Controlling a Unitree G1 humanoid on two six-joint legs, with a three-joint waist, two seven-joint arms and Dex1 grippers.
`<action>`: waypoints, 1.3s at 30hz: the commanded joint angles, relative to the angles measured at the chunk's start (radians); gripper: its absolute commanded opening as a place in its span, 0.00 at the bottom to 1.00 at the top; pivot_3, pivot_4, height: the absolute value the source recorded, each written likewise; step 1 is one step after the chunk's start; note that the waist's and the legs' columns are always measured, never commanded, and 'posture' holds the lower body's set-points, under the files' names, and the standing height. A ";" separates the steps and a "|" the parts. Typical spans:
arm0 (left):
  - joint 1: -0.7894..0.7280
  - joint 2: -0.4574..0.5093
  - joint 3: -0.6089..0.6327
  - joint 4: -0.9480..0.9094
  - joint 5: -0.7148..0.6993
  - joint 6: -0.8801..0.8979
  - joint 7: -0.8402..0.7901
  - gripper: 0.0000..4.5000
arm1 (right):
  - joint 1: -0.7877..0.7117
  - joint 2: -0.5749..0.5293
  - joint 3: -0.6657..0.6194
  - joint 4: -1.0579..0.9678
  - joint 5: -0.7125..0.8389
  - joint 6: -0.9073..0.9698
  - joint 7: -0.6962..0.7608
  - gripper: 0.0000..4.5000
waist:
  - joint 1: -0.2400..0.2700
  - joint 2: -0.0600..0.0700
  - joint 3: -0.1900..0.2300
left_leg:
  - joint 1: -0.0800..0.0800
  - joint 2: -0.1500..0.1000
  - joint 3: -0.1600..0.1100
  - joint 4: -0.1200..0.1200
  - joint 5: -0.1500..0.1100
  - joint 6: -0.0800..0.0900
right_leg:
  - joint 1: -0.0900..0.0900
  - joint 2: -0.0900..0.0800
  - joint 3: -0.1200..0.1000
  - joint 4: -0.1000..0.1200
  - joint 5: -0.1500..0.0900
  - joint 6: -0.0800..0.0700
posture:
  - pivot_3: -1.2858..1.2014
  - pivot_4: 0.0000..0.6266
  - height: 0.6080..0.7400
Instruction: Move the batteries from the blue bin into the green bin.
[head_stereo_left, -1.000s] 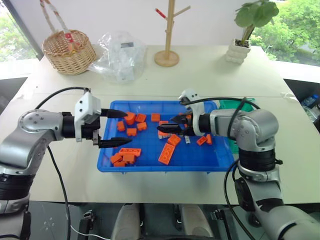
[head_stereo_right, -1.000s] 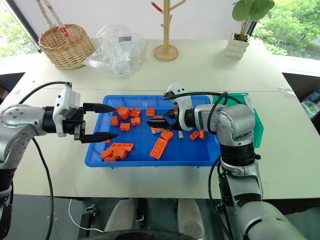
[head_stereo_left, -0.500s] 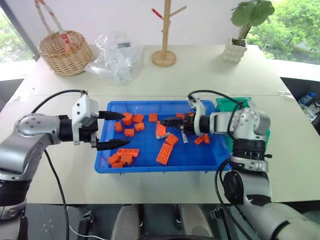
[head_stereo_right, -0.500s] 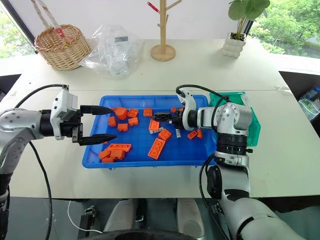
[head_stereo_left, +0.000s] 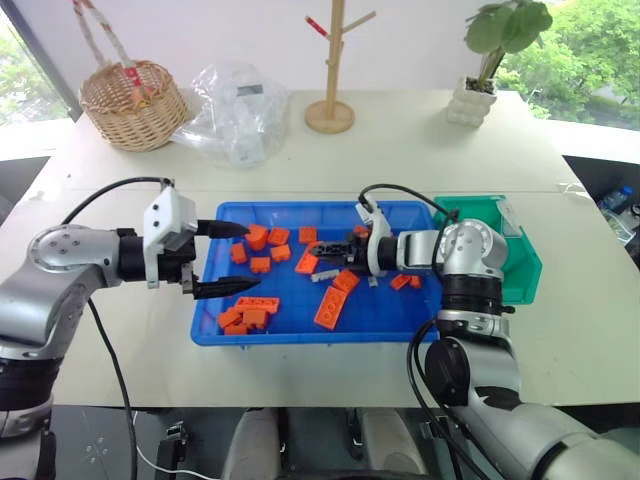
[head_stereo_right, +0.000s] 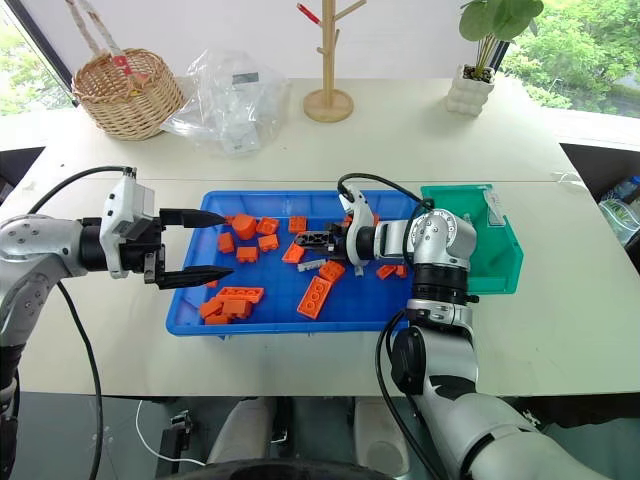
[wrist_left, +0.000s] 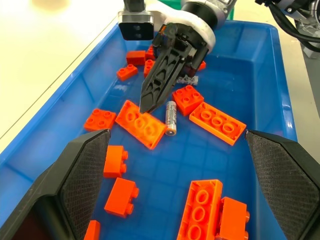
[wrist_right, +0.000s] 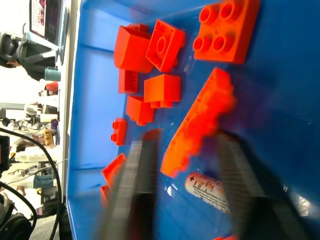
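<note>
Hovering at the blue bin's (head_stereo_left: 300, 338) 9 o'clock edge, the left gripper (head_stereo_left: 250, 257) holds its pincer wide and empty. The right gripper (wrist_left: 146, 105) points low over the bin centre, pincer state: partly open; whether closing, cannot tell. One battery (wrist_left: 171, 117) lies just beside its tip, against an orange brick (wrist_left: 141, 123). The green bin (head_stereo_left: 515, 270) sits at the blue bin's 3 o'clock

Setting: an indoor robot test bench in a lab or office room, staged with household props. A pale table (head_stereo_left: 420, 150) is seen by large windows (head_stereo_left: 590, 60), greenery visible at upper right. Along the upper frame are set a wicker basket (head_stereo_left: 133, 100), a crumpled clear plastic bag (head_stereo_left: 240, 110), a wooden peg stand (head_stereo_left: 334, 70) and a potted plant (head_stereo_left: 490, 60). Cluttered workbenches with equipment are glimpsed in the right wrist view.
</note>
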 joint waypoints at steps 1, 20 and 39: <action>-0.028 0.011 0.019 -0.010 -0.005 -0.009 -0.002 1.00 | -0.072 0.034 0.024 -0.023 0.033 -0.036 0.011 0.01 | -0.006 0.000 0.000 | 0.000 0.000 0.000 0.000 0.000 0.000 | 0.000 0.000 0.000 0.000 0.000 0.000 | 0.52 0.24 0.97; -0.043 -0.001 0.006 -0.004 0.002 -0.014 0.001 1.00 | -0.020 -0.646 0.948 -0.423 -0.331 -0.806 0.673 0.01 | -0.022 -0.001 0.000 | -0.001 -0.001 0.000 -0.001 -0.001 0.002 | 0.000 -0.001 0.000 -0.004 -0.001 0.001 | 0.52 0.24 0.97; -0.051 -0.019 -0.008 0.000 0.012 -0.025 0.002 1.00 | 0.045 -0.532 0.936 -0.401 -0.379 -0.755 0.669 0.89 | -0.013 -0.001 0.001 | 0.000 0.000 0.001 0.000 0.000 0.001 | -0.001 -0.001 0.000 0.000 -0.004 -0.004 | 0.52 0.24 0.97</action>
